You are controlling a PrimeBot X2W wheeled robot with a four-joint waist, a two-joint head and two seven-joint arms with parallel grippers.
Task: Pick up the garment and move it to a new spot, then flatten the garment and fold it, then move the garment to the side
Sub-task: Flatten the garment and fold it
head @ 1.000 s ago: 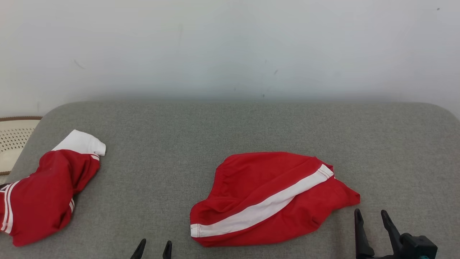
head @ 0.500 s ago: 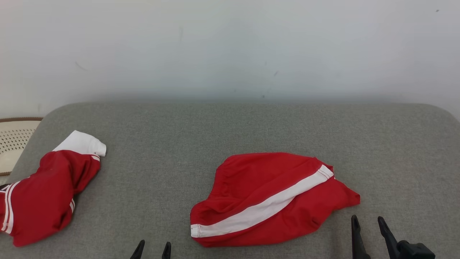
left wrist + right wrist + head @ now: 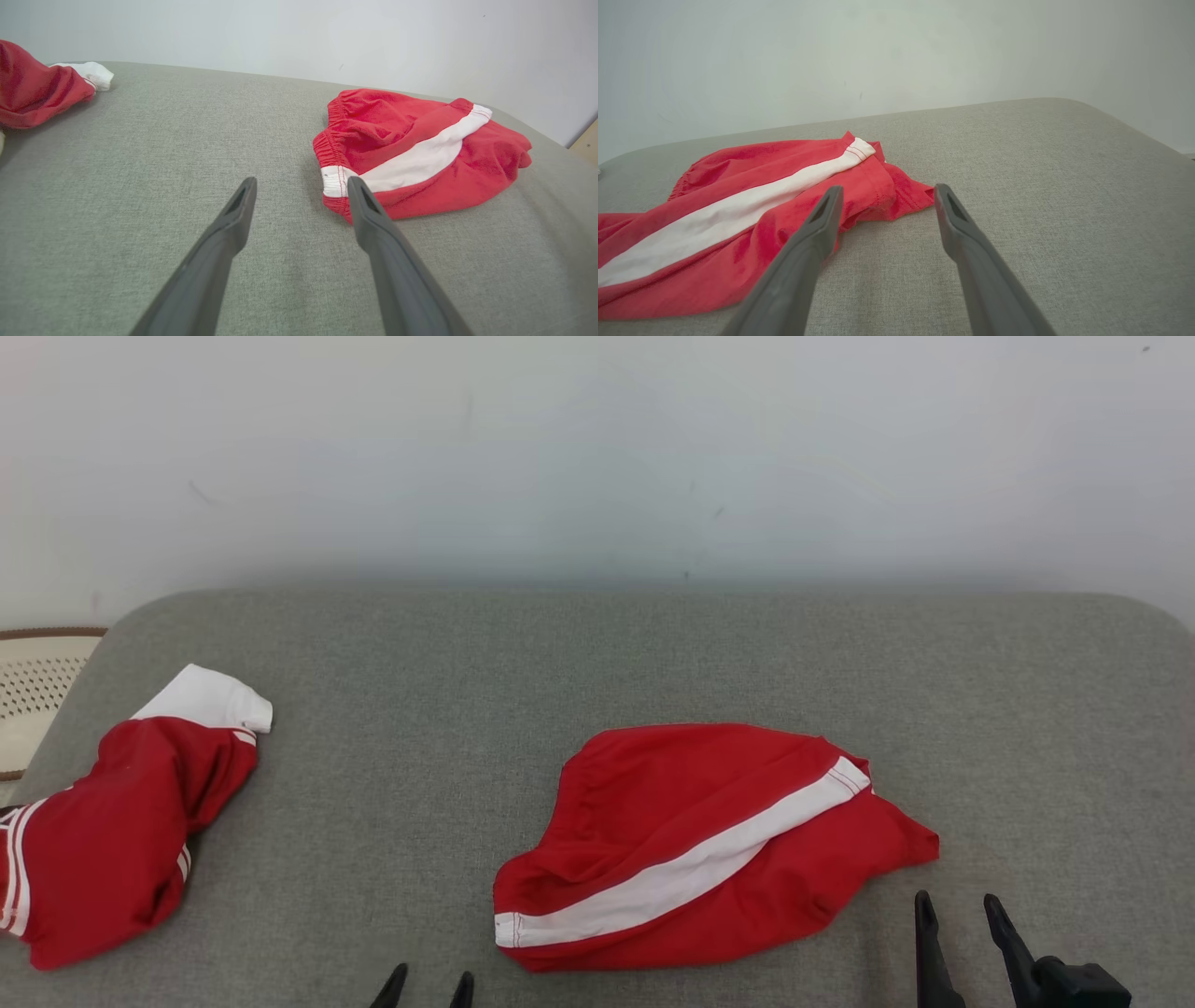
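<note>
Garment [image 3: 672,803] stretches from near left to far right, waistband [image 3: 571,798] leftward; left hand [image 3: 429,980] and right hand [image 3: 957,902] open, empty

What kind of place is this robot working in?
Likely an indoor clothes-folding practice spot, lab or home. A grey fabric-covered surface meets a bare white wall; red shorts and a second red garment lie on it, with a pale perforated basket beside its left edge.

1. A crumpled red fabric garment with a white stripe [image 3: 709,845] lies centrally on the grey padded fabric surface [image 3: 597,653].
2. A second red-and-white cloth garment [image 3: 121,831] lies at its left edge, well apart.
3. A cream perforated container [image 3: 37,695] stands beyond that edge.
</note>
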